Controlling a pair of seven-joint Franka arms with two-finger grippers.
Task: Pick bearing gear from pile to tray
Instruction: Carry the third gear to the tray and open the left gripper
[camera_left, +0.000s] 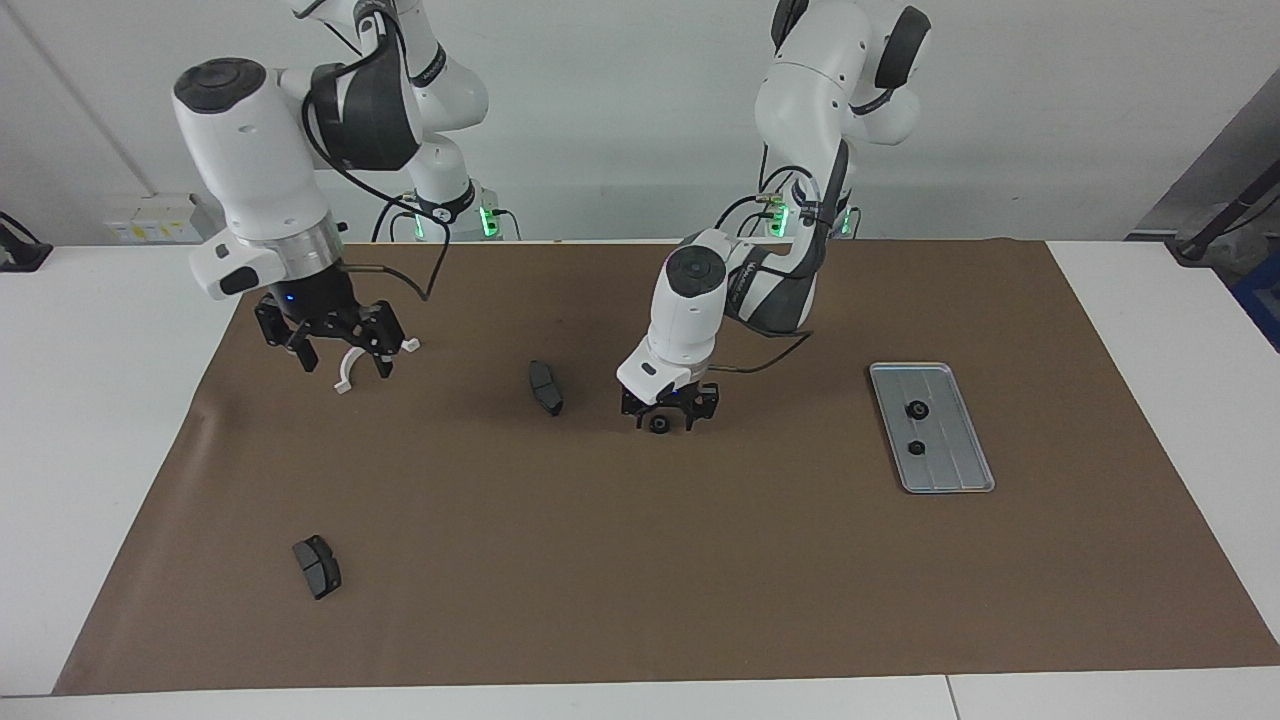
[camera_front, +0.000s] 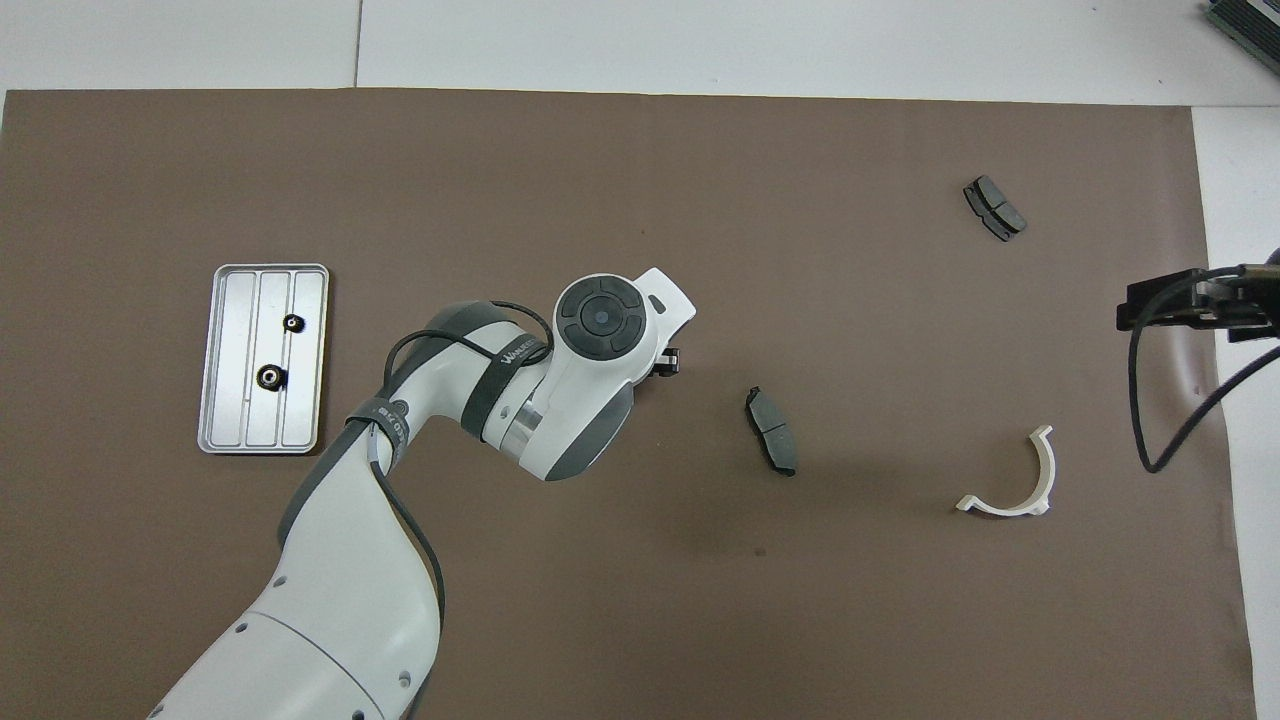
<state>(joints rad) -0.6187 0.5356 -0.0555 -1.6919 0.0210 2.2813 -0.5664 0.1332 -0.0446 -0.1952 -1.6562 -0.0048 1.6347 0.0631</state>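
A brown paper-like mat (camera_left: 640, 560) covers the white table (camera_left: 100, 420). Toward the left arm's end lies the ridged silver tray (camera_left: 950, 470), 2 small black round gears (camera_left: 915, 409) on it. The left gripper (camera_left: 665, 420) is down at the mat, fingers either side of another black gear (camera_left: 658, 424); whether they grip it cannot be told. The right gripper (camera_left: 335, 355) hangs open, empty, over the white curved bracket (camera_front: 1010, 480). 2 dark grey brake pads (camera_left: 545, 387) lie apart.
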